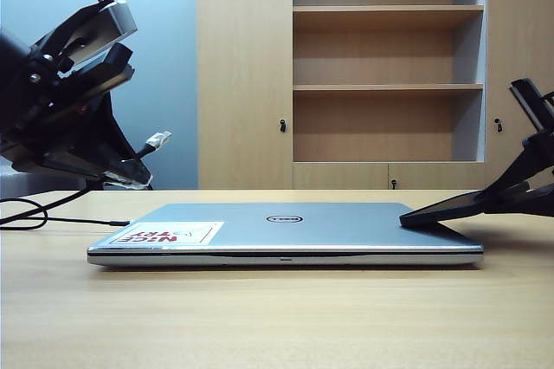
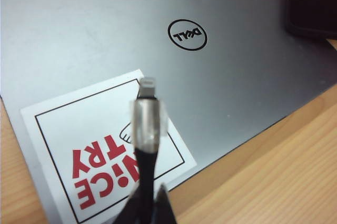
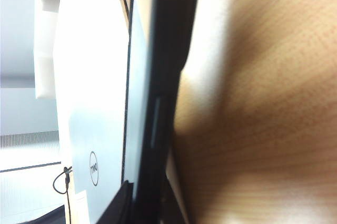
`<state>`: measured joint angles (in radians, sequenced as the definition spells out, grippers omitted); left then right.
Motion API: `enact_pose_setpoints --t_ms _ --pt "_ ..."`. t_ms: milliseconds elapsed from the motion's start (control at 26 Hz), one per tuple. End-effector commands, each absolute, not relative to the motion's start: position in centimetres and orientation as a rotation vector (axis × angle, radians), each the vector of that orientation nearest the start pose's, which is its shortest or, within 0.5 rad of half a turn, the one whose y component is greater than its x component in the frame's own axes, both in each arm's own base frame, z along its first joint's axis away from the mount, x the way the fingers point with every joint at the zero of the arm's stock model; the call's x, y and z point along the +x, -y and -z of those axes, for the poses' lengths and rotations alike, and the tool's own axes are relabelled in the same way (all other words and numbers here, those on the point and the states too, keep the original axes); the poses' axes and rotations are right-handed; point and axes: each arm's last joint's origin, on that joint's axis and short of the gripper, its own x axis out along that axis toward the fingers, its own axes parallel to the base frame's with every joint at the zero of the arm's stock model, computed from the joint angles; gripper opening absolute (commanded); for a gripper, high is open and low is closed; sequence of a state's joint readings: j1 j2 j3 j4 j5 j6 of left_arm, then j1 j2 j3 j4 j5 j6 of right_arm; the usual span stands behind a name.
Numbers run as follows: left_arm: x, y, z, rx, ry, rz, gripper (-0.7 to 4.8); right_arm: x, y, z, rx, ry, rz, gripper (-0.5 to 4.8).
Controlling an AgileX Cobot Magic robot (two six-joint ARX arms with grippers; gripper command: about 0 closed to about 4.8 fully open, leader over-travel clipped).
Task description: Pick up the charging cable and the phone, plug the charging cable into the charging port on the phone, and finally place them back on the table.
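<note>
The charging cable [image 2: 145, 166] is a black cord pinched in my left gripper [image 2: 146, 205], which is shut on it. Its silver plug [image 2: 147, 84] sticks out above the laptop's sticker. In the exterior view that gripper [image 1: 132, 161] hangs at the left, the plug [image 1: 158, 139] pointing right. The phone [image 1: 441, 210] is black and tilted, its low end resting on the laptop lid. My right gripper [image 1: 506, 200] is shut on its raised end. In the right wrist view the phone [image 3: 158, 77] shows edge-on between the gripper [image 3: 143, 205] fingers. I cannot make out the charging port.
A closed silver Dell laptop [image 1: 286, 235] with a red-and-white sticker [image 1: 169, 234] lies mid-table. Slack cable [image 1: 35, 213] loops on the pale wood table [image 1: 277, 317] at the left. A wooden shelf unit [image 1: 385, 66] stands behind.
</note>
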<state>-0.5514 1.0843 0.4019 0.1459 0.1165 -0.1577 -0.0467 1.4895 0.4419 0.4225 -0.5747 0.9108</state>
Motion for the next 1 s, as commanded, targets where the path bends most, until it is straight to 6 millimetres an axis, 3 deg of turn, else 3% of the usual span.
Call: enact_pose_setpoints --t_ms 38,115,269,462,577,846,1000 --pt "17.6 11.2 -18.2 -0.035 -0.563 0.614 -0.06 23.9 -0.2 -11.4 0.976 -0.871 -0.069 -0.03" --pt "17.6 11.2 -18.2 -0.035 -0.563 0.614 -0.06 24.1 -0.2 -11.9 0.946 -0.839 -0.103 -0.03" --pt "17.6 11.2 -18.2 -0.035 -0.563 0.614 -0.06 23.5 -0.1 -14.9 0.862 -0.747 -0.138 -0.05" --pt "17.6 11.2 -18.2 -0.036 -0.562 0.615 -0.06 21.6 0.1 -22.0 0.604 -0.804 -0.087 -0.05" --pt "17.6 11.2 -18.2 -0.036 -0.562 0.615 -0.06 20.8 0.0 -25.3 0.541 -0.864 -0.097 -0.05" --pt "17.6 11.2 -18.2 -0.036 -0.562 0.614 -0.06 19.5 -1.2 -28.9 0.421 -1.0 -0.097 -0.05" --pt "17.6 11.2 -18.2 -0.035 -0.561 0.615 -0.06 18.8 -2.4 -29.7 0.352 -1.063 -0.102 -0.05"
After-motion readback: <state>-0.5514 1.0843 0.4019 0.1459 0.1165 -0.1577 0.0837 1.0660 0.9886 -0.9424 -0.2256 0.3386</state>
